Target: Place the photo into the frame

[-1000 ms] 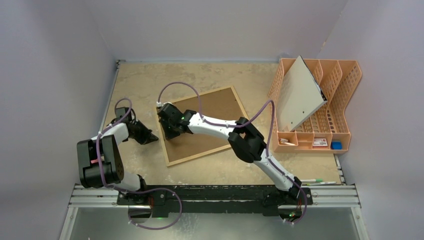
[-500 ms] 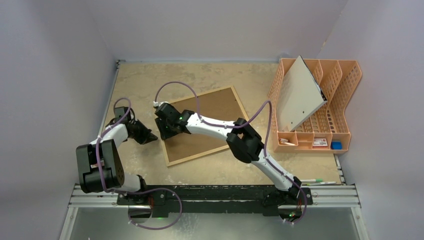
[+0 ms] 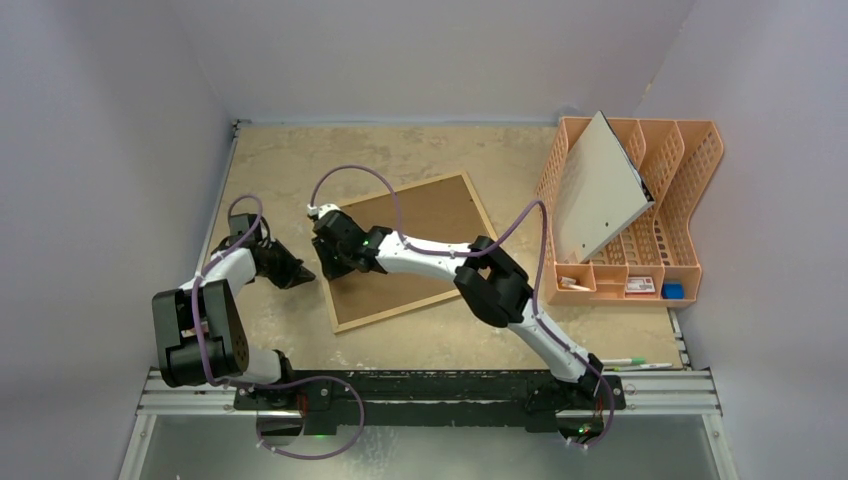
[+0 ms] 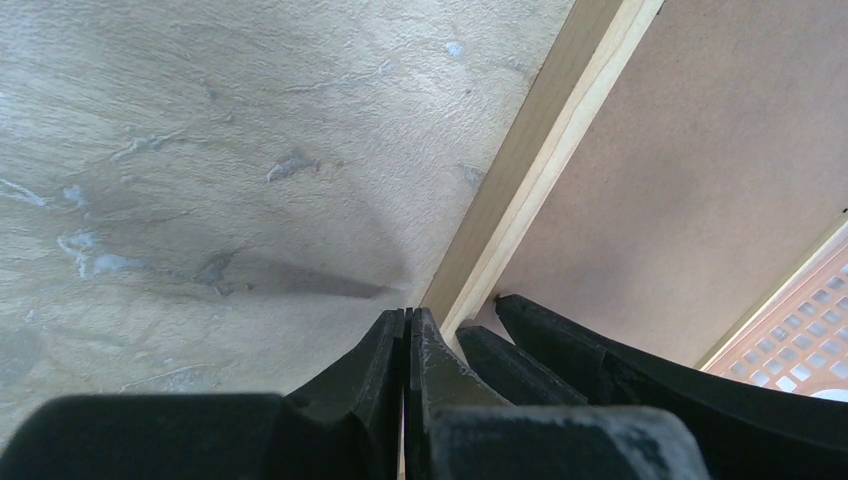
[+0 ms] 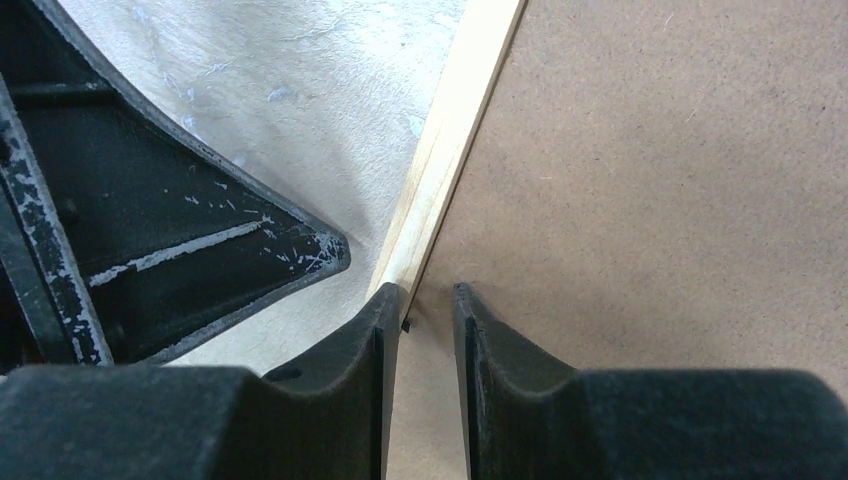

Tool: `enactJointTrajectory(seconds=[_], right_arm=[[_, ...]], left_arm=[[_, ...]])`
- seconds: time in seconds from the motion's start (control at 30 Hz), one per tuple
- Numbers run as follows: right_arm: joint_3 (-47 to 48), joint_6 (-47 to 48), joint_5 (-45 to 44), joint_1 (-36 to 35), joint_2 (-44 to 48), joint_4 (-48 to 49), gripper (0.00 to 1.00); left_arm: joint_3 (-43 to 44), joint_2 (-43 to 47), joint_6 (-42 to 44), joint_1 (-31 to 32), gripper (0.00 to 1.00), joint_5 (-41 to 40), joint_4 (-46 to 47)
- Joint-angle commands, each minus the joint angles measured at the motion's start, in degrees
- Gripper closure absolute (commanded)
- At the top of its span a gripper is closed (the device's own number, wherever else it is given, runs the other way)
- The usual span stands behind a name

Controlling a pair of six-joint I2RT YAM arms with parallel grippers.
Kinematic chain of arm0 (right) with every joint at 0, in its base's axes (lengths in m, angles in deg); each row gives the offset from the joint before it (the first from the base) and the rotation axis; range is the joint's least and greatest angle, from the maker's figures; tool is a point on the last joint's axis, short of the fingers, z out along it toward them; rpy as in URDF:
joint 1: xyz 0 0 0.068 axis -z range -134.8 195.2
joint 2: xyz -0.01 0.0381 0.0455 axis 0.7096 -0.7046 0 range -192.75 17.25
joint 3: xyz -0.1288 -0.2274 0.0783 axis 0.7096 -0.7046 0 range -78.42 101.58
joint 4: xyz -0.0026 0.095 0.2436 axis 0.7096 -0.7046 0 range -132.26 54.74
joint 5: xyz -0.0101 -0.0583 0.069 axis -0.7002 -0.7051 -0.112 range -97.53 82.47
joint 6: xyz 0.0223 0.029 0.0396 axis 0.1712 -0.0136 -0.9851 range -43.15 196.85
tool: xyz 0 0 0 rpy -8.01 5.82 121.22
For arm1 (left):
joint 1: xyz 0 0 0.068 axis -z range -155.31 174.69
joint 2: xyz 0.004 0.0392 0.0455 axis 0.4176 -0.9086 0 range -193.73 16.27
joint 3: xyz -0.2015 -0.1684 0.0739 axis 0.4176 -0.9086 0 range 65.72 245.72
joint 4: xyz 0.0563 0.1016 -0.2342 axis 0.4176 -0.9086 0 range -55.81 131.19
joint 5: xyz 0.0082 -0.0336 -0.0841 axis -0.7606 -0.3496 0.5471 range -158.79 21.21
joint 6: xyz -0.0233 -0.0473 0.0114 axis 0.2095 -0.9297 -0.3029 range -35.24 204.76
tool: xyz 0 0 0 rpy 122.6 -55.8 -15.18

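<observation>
Frame [image 3: 430, 215] lies flat, brown fibreboard back up, on the beige counter [image 3: 290, 165], just left of the orange file rack [image 3: 690, 200]. Its long axis runs left to right and is skewed. The end toward the file rack sits farther back, and that far corner points at the rack's back left side. The short edge away from the file rack carries both arms. The right gripper [image 3: 328, 262] comes down on that edge. In the right wrist view its jaws are released, a narrow gap apart, one tip on the light-wood rim and the other on the fibreboard, nothing visibly between them. The left gripper [image 3: 300, 275] sits one step farther from the file rack, on bare counter, jaws clenched tight on nothing, tips at the rim's outer side. A grey-white board [image 3: 600, 190] leans tilted inside the file rack. Counter surface is mottled and scuffed. Plain pale grey walls enclose three sides.
</observation>
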Motion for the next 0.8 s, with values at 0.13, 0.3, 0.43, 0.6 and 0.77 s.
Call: enactJointTrajectory(seconds=[0.13,0.3,0.43,0.6,0.77], right_arm=[[-12.21,7.55,-3.68,0.17,-4.72,-11.35,0.70],[-11.28,8.65,-5.59,0.15,-3.33,-12.71,0.69],[-10.63,8.66,-6.80,0.17,-1.32,-12.33,0.69],[-10.10,7.85,-6.65,0.37,1.67,-11.37,0.67],[-8.66,7.13,-4.87,0.29,0.73,-11.77,0.62]], left_arm=[[0.47,0.10,1.60,-0.06,0.97,-0.17,-0.01],[0.69,-0.49,1.90,-0.15,0.95,1.44,0.72],[1.36,-1.09,2.71,-0.24,0.87,5.06,2.49],[1.18,-3.70,3.73,-0.24,0.75,11.29,5.73],[1.40,-7.34,5.56,-0.24,0.75,9.90,3.97]])
